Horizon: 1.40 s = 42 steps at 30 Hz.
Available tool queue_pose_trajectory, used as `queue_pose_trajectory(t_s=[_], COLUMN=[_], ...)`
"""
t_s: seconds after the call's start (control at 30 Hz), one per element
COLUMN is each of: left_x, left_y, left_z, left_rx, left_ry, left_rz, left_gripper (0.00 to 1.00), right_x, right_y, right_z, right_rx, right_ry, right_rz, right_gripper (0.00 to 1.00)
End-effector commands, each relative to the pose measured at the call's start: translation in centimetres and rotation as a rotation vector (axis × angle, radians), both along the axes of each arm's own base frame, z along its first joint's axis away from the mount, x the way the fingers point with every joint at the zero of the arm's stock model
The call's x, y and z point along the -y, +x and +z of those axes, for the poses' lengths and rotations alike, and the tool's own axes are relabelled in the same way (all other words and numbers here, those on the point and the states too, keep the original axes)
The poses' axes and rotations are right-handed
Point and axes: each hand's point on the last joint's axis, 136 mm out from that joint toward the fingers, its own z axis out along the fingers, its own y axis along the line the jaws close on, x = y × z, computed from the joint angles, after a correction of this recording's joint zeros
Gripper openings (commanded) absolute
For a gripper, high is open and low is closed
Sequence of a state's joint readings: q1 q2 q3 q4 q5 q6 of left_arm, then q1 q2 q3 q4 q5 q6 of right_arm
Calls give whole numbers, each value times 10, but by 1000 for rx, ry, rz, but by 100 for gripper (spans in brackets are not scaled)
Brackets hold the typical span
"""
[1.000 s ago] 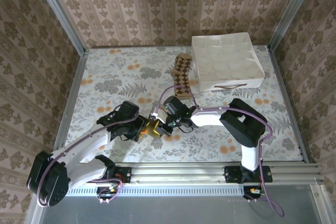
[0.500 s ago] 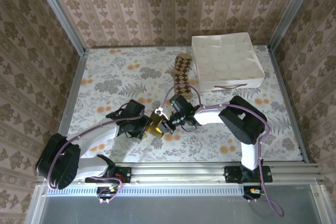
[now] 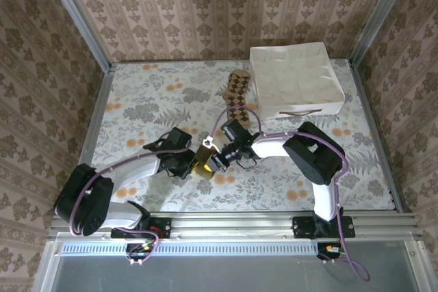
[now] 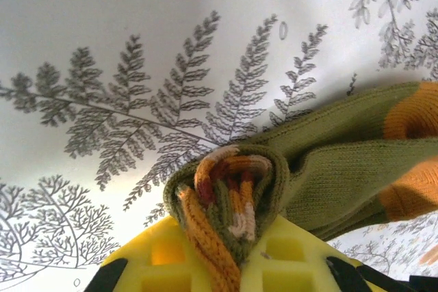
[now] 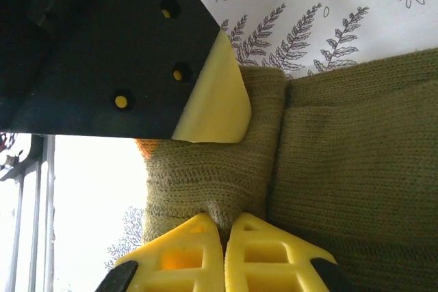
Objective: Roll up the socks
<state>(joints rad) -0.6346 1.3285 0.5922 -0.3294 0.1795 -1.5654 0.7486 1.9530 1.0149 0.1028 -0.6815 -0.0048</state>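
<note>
Olive-green knit sock with orange, cream and red stripes [image 4: 328, 162]: mid-desk [image 3: 137, 94], toward near edge. Left claw [image 4: 236, 245] clamps its coiled end. Right claw [image 5: 224, 237] pinches the opposite fold, probably bracing the roll. Brown-and-cream argyle sock [image 3: 236, 94] lies flat by the far edge.

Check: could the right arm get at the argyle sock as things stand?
Probably not yet: its claw is shut on the olive-green sock. The argyle sock lies uncovered beside the white box.

Just left of the box [image 3: 295, 81]: flat sock [image 3: 236, 97]. Nearer than the box, further left: rolled sock [image 3: 202, 163], between left gripper [image 3: 190, 167] and right gripper [image 3: 214, 162].
</note>
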Motion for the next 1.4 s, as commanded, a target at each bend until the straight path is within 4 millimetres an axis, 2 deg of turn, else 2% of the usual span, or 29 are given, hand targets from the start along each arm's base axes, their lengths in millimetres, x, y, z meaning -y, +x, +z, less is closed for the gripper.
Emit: queue_pose_trajectory(t_s=[0.0, 0.13, 0.2, 0.27, 0.33, 0.47, 0.6, 0.77, 0.97, 1.03, 1.17, 1.2, 1.3, 1.37], left_x=[-44, -59, -60, -61, -59, -54, -49, -45, -44, -43, -42, -43, -47, -52], left_y=[-81, -95, -96, -97, -97, -93, -88, -85, -82, -80, -74, -71, -63, -56], left_z=[-29, -19, -16, -14, -14, -15, -15, -17, -17, -16, -11, -8, 5, 15], left_rx=[-335, -361, -361, -374, -387, -391, -398, -401, -382, -375, -342, -324, -259, -206], left_ry=[180, 222, 224, 230, 231, 230, 234, 223, 209, 199, 181, 177, 163, 151], left_rz=[48, 131, 158, 173, 178, 168, 146, 135, 130, 127, 119, 115, 115, 116], left_gripper=[0, 0, 0, 0, 0, 0, 0, 0, 0, 0, 0, 3, 31, 49], right_x=[38, 17, 12, 9, 5, -8, -19, -30, -34, -32, -20, -15, 4, 13], right_y=[-17, -23, -31, -40, -53, -66, -62, -62, -60, -59, -57, -57, -62, -69], right_z=[-46, 18, 44, 56, 60, 49, 40, 30, 17, 11, -7, -13, -32, -41], right_rx=[38, 405, 535, 610, 681, 797, 881, 891, 870, 855, 807, 780, 670, 597], right_ry=[-264, -161, -138, -134, -147, -219, -276, -295, -333, -358, -426, -443, -478, -479], right_rz=[7, 34, 17, 9, 24, 91, 119, 150, 153, 150, 124, 113, 97, 104], right_gripper=[15, 36, 42, 47, 49, 50, 51, 49, 45, 39, 17, 13, 3, 0])
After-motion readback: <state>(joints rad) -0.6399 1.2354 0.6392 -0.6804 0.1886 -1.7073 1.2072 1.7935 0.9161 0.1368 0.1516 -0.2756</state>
